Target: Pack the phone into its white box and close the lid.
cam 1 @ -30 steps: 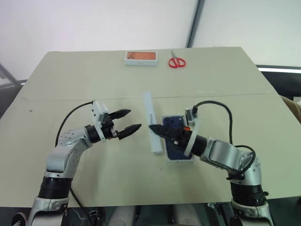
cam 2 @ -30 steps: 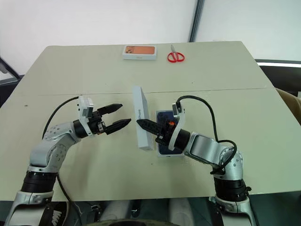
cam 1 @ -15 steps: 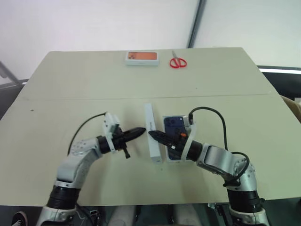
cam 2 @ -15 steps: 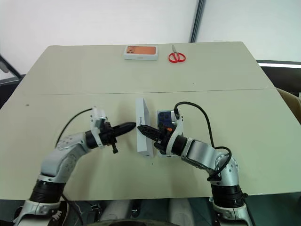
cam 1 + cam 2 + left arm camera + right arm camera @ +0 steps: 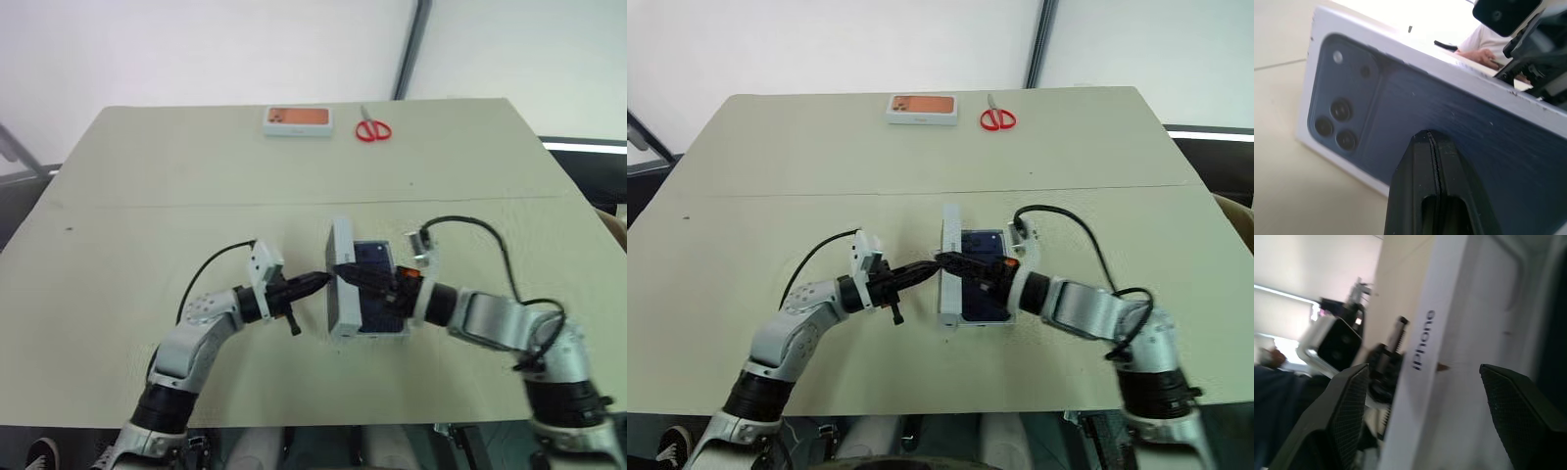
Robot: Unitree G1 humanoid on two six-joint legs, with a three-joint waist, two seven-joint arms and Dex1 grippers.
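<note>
Nearest the robot, near the front middle of the table (image 5: 147,196), the lid (image 5: 340,279) is seen standing tilted on its long edge, leaning over the white box (image 5: 392,333) in which the phone (image 5: 377,284) lies. The left gripper (image 5: 318,281) is pressed together, its joined tips pushing on the lid's printed outer face; the right gripper (image 5: 1422,396) is spread wide astride the lid's upper edge, nothing being pinched. The lid is judged light, stiff but thin-walled and easily dented, with a smooth face liable to slip under a point push; it is best taken by its long side walls near the middle. The phone is judged dense, rigid, glossy and slippery. Farther off lie an orange-faced box (image 5: 297,120) and red scissors (image 5: 372,129). One of each is counted; two grippers.
</note>
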